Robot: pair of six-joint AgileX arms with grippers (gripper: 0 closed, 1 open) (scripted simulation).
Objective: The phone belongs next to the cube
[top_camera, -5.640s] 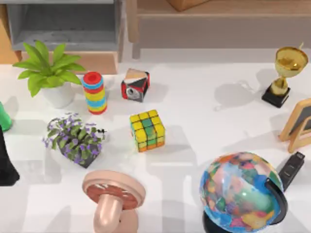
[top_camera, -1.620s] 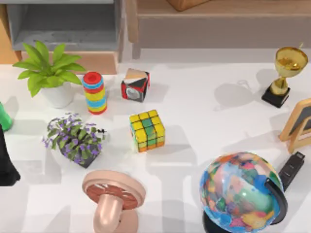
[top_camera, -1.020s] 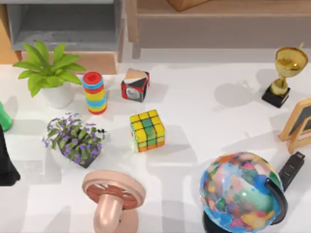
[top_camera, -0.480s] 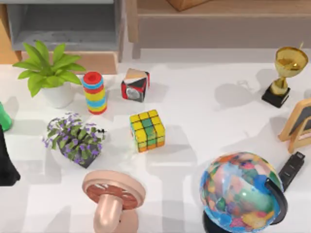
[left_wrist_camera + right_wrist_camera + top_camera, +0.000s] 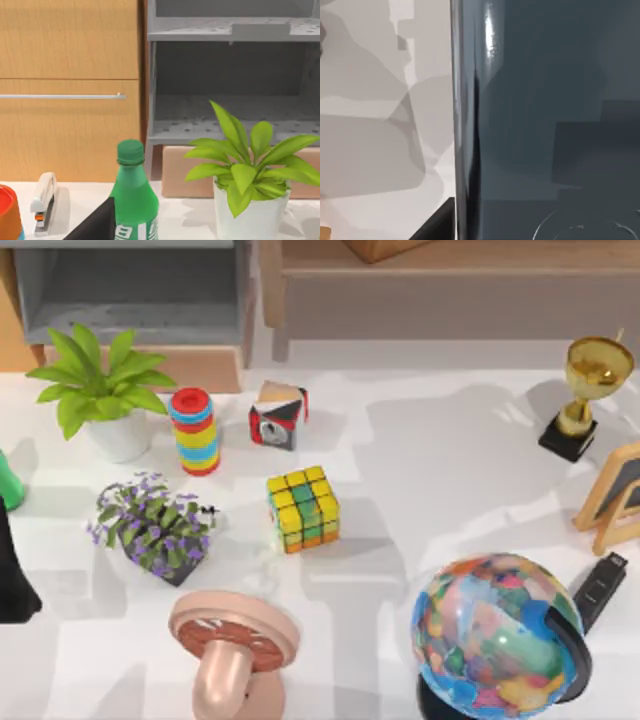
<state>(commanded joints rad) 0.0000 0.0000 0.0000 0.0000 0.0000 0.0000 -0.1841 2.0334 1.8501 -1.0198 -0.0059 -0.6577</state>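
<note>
Phone (image 5: 545, 120) close before right wrist camera (no legible branding); cube (image 5: 303, 508) mid-table; jaws' state untellable.

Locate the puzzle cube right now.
Top view: the puzzle cube sits on the white table, left of centre, between the purple flower pot on its left and the globe lower right.

Bright, even light; soft grey shadows cross the white table (image 5: 450, 470); phone (image 5: 545, 100) shows glare.
</note>
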